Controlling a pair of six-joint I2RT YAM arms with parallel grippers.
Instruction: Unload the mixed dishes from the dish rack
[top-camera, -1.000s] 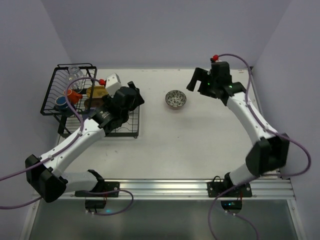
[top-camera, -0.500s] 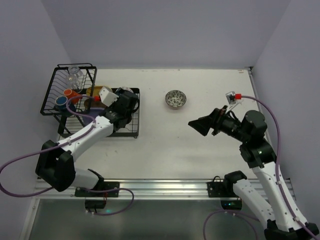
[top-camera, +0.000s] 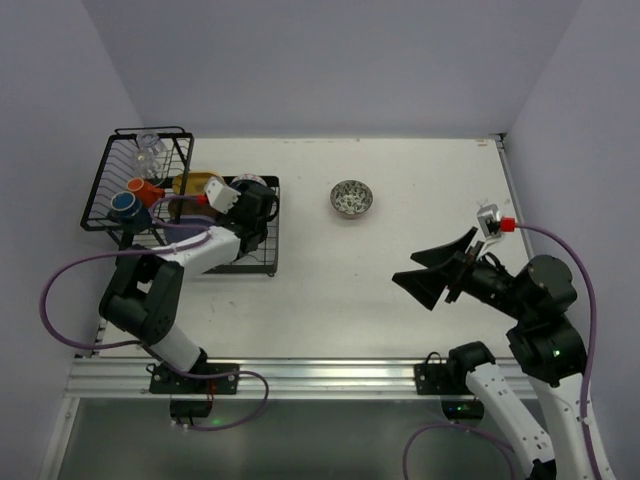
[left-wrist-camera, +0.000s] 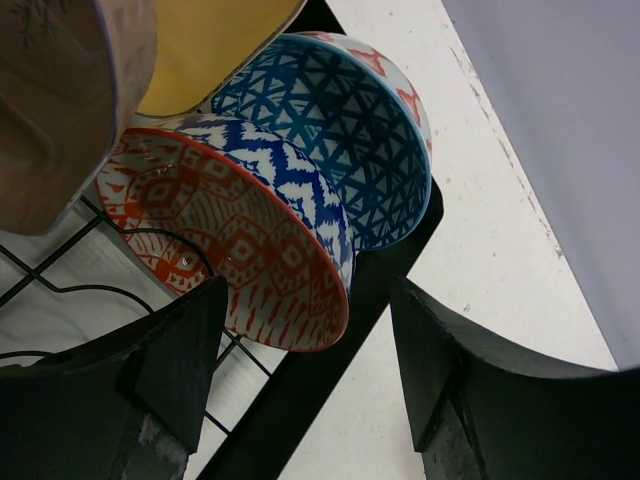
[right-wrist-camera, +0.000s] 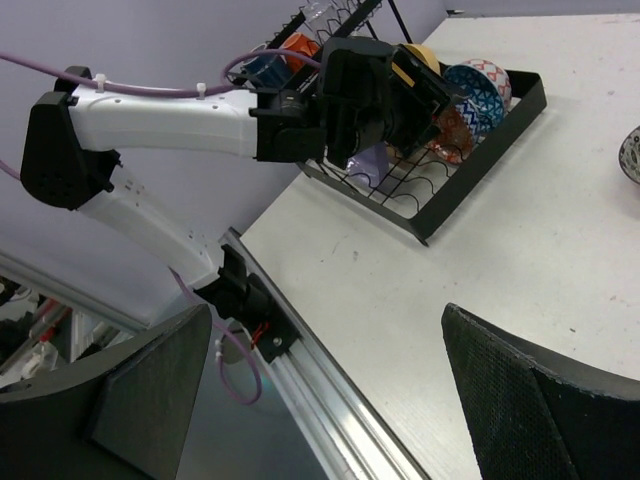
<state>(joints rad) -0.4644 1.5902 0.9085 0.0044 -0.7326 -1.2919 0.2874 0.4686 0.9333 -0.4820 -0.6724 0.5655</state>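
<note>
yellow plate (left-wrist-camera: 212, 48) cropped, rack (left-wrist-camera: 290, 410) mostly hidden

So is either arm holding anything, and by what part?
Nothing is held. The left gripper is open near the red bowl; the right gripper is open and empty.

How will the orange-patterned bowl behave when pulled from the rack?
Probably rigid, glazed ceramic: the orange-patterned bowl looks glossy, so likely slippery. It stands on edge beside the blue bowl, so it may roll or clink.
</note>
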